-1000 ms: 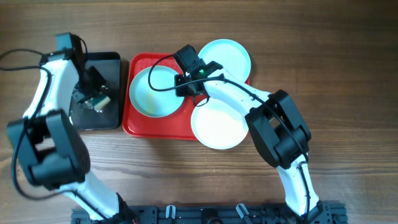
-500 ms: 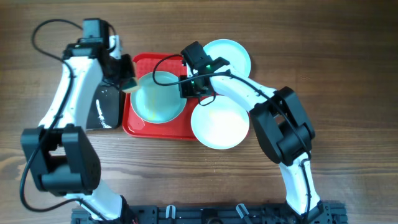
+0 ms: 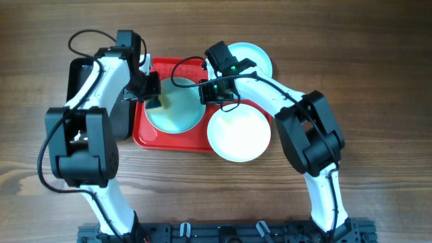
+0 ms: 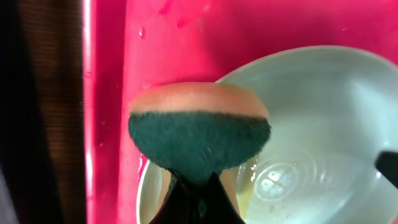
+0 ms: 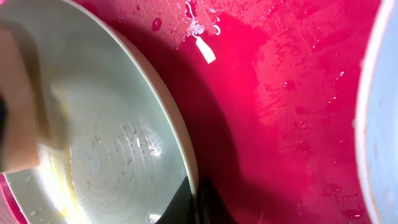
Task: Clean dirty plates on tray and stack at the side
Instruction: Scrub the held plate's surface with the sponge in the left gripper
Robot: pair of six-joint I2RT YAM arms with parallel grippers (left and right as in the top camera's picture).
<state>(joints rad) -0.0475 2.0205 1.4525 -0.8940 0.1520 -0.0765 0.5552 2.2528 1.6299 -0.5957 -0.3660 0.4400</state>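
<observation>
A pale mint plate [image 3: 177,108] lies tilted on the red tray [image 3: 172,140]. My right gripper [image 3: 205,93] is shut on this plate's right rim [image 5: 184,155] and holds that edge up. My left gripper [image 3: 152,93] is shut on a sponge [image 4: 199,127], tan with a dark green scrub face, and holds it over the plate's left part [image 4: 311,124]. Yellowish smears and water drops show inside the plate. A second plate [image 3: 237,133] lies over the tray's front right corner. A third plate [image 3: 250,59] lies at the tray's back right corner.
A black tray [image 3: 84,74] stands left of the red tray, partly hidden by my left arm. The red tray's floor is wet with drops [image 5: 292,81]. Bare wooden table [image 3: 378,101] surrounds everything.
My left arm has swung right from the black tray with the sponge and now holds it over the plate on the red tray. My right gripper has kept its hold on the plate's rim.
</observation>
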